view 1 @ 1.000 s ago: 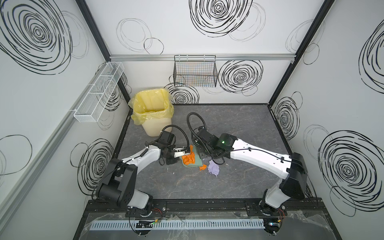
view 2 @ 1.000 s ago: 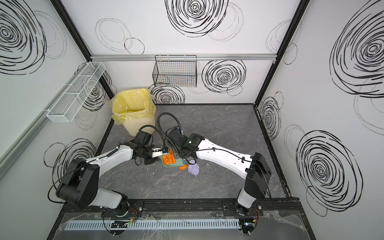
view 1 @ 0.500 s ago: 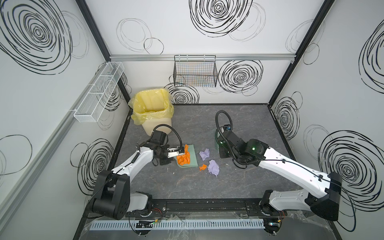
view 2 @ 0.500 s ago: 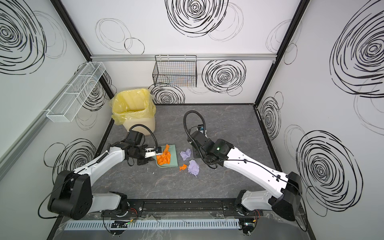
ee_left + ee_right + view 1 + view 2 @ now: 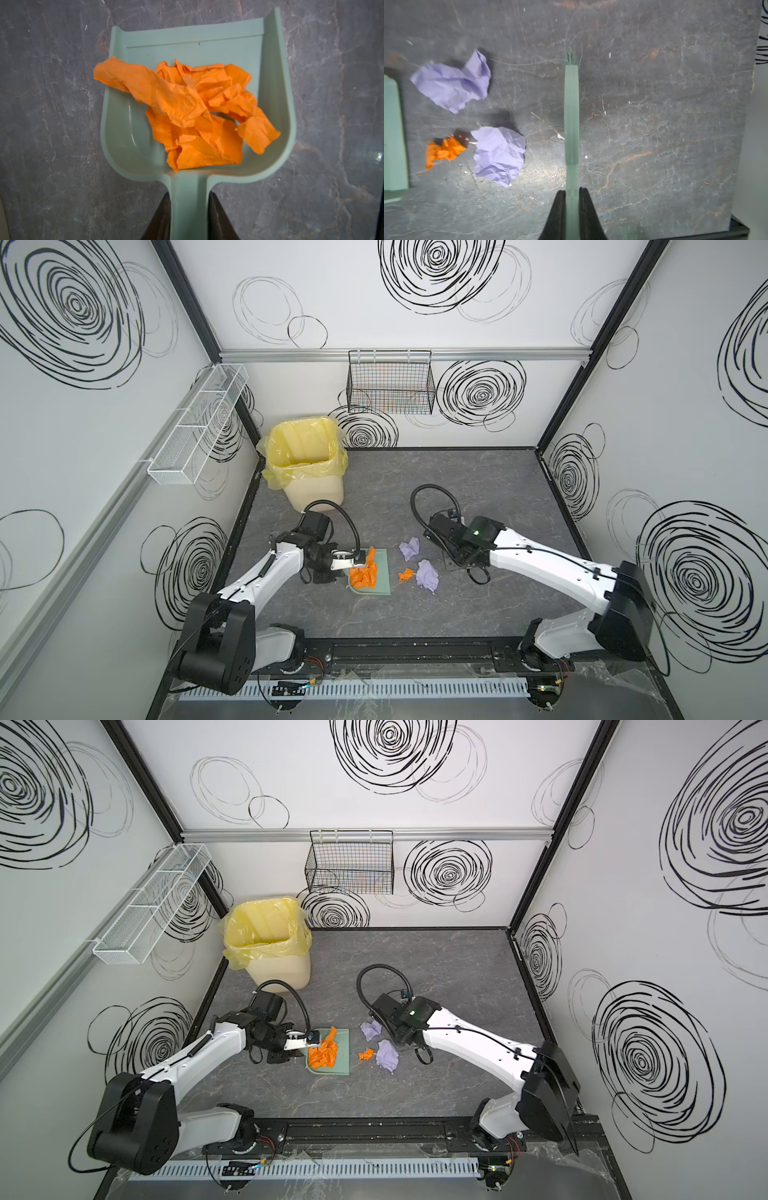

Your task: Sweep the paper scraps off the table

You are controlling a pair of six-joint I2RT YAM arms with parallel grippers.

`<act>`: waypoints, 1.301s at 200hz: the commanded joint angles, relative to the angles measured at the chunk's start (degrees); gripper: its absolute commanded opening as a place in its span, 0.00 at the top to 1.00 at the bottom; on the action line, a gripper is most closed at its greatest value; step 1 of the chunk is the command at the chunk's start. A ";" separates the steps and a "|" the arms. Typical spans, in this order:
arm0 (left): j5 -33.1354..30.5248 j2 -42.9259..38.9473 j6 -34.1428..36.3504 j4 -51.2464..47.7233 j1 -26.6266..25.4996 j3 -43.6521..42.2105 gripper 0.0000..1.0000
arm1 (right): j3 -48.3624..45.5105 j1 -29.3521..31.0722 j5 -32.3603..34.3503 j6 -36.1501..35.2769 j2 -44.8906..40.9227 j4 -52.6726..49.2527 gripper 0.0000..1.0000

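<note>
Left wrist | dustpan holds orange scraps | left tool grips its handle | right tool clamps brush

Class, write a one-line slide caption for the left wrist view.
Mint-green dustpan, handle clamped by the left gripper, holds crumpled orange paper scraps; grey veined table beneath.

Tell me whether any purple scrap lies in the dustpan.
No: the dustpan holds only orange scraps; both purple wads lie on the table.

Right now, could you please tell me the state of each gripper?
Left gripper: closed, holding the dustpan by its handle.
Right gripper: closed, holding the brush.
</note>
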 commanded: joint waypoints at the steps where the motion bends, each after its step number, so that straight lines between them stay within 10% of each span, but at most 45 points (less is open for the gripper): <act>1: 0.86 1.08 -0.65 1.96 -1.18 -0.53 1.00 | 2.48 2.94 -0.26 3.04 2.24 -3.84 1.00; 260: 3.25 11.60 -11.17 13.01 -9.22 1.71 1.00 | 10.03 12.83 -8.37 3.81 3.96 11.89 1.00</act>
